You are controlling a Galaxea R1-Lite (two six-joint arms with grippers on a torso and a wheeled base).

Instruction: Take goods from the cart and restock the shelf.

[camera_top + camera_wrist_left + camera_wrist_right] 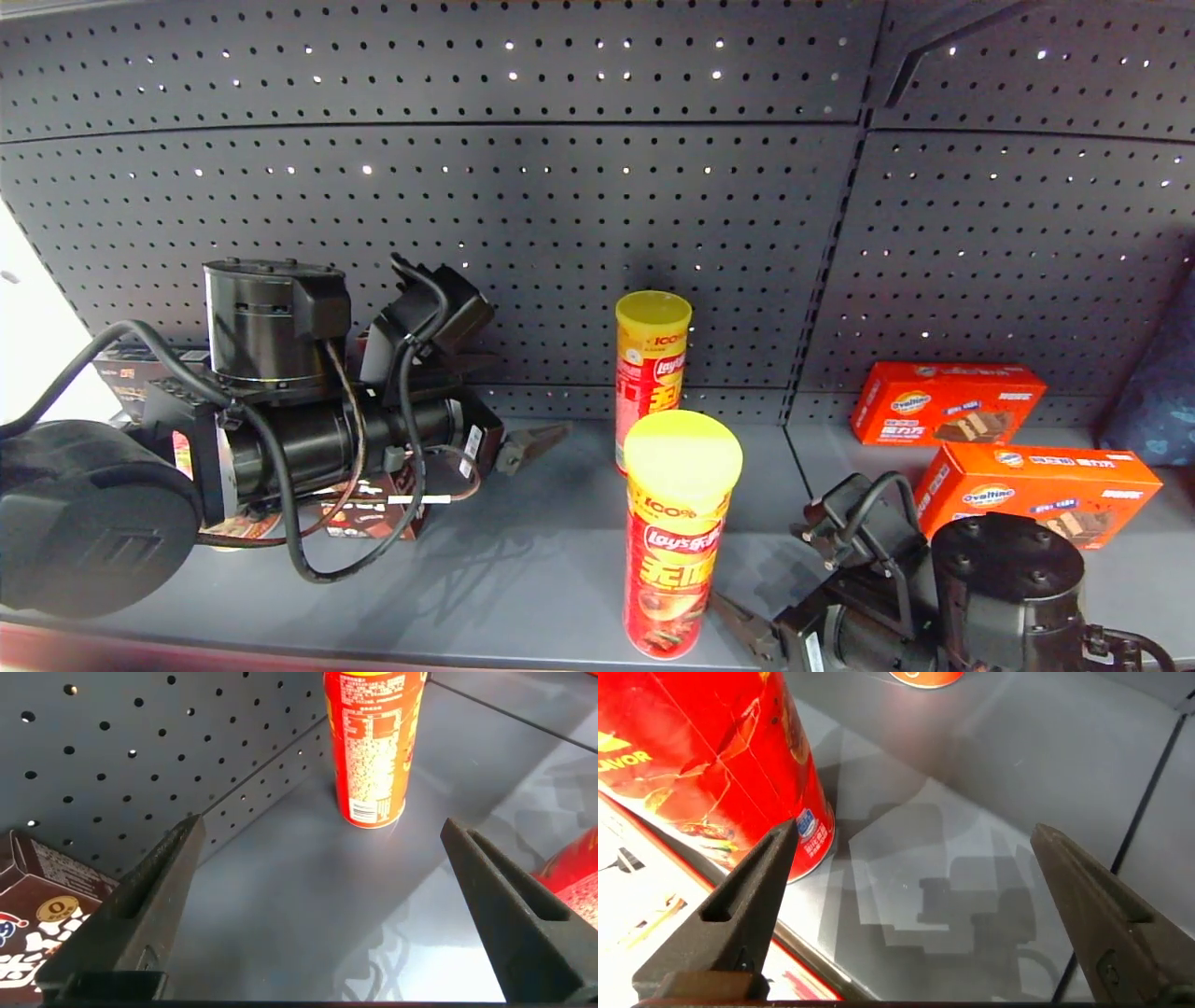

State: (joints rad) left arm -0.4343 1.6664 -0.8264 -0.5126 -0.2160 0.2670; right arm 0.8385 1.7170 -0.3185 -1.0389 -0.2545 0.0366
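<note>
Two tall red chip cans with yellow lids stand upright on the grey shelf [523,569]. The rear can [652,378] is close to the pegboard; the front can [680,532] is near the shelf's front edge. My left gripper [532,441] hovers low over the shelf to the left of the cans, open and empty [322,905], facing the rear can [374,747]. My right gripper [742,627] sits just right of the front can's base, open with nothing between its fingers [915,915]. The front can [719,775] stands beside one finger, outside the gap.
Two orange boxes [943,401] [1036,490] lie on the shelf's right section, past a vertical divider [822,280]. Dark brown boxes [37,915] rest at the back left under my left arm. Bare shelf lies between the left gripper and the cans.
</note>
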